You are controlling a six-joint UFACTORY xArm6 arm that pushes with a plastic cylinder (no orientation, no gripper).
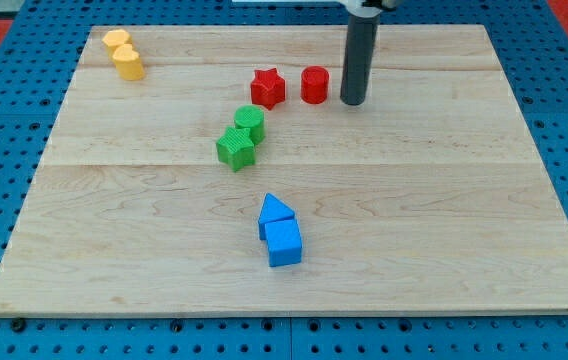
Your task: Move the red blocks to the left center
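A red star-shaped block [267,88] and a red round block [314,85] sit side by side, a little apart, near the view's top centre of the wooden board [444,200]. My tip [351,101] stands on the board just to the right of the red round block, with a small gap between them. The dark rod rises straight up out of the view's top.
Two green blocks [241,138] touch each other just below the red star. Two yellow blocks [123,54] lie at the top left corner. A blue pointed block [275,210] and a blue cube [284,243] touch at the bottom centre.
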